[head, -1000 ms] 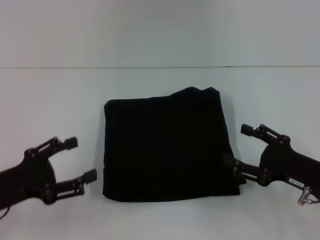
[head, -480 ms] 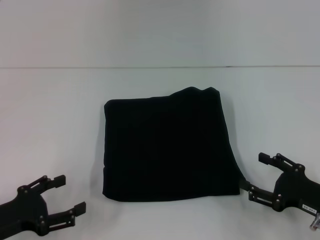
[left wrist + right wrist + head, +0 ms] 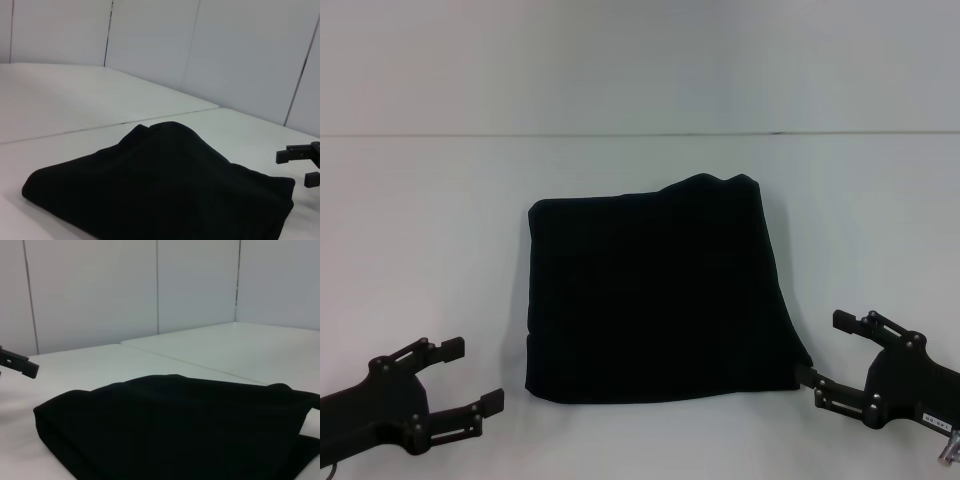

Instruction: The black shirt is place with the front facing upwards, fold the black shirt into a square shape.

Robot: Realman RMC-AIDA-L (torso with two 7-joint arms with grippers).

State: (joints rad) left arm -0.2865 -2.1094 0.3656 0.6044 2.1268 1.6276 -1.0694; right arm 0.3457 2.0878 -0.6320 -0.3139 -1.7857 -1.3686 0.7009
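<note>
Since the earlier frame our left gripper (image 3: 463, 377) has lowered, fingers spread, empty; our right gripper (image 3: 830, 350) waits released. Black shirt (image 3: 655, 290) lies folded mid-worktop (image 3: 420, 220).

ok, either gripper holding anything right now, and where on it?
Nothing held. Left gripper and right gripper both have jaws open, flanking the folded black shirt on the table.
</note>
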